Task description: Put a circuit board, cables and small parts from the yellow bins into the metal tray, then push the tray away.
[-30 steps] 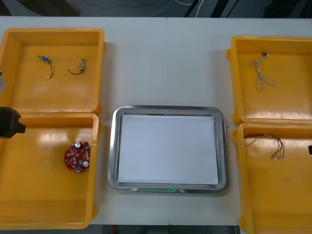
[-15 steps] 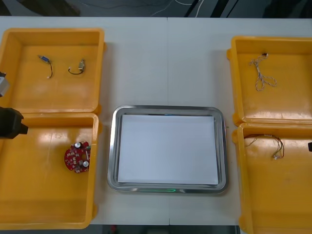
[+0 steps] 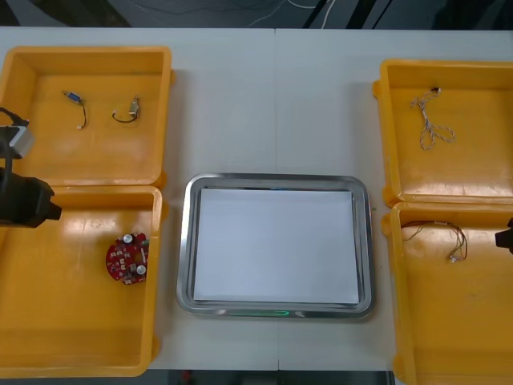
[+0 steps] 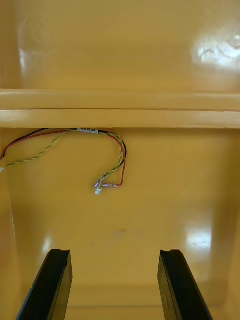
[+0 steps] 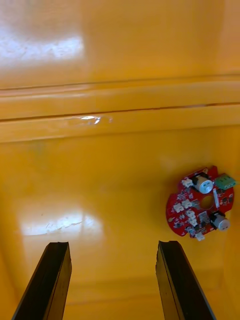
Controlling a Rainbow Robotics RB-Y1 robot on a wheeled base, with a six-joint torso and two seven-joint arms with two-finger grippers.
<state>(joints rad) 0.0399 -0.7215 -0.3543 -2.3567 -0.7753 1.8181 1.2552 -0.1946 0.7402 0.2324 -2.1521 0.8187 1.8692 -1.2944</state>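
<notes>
A round red circuit board lies in the near left yellow bin. My left gripper hovers over that bin's far left corner. In the left wrist view it is open, with the circuit board lying ahead of the fingers and off to one side. A red and yellow cable lies in the near right bin. My right gripper enters at that bin's outer edge. It stands open, the cable ahead of it. The metal tray sits between the bins, white inside.
The far left bin holds two short black cables with small metal parts. A pale twisted cable lies in the far right bin. Bare table stretches beyond the tray.
My left gripper has moved rightward, farther over the near left bin. My right gripper has edged into view at the right edge. Nothing else has moved.
</notes>
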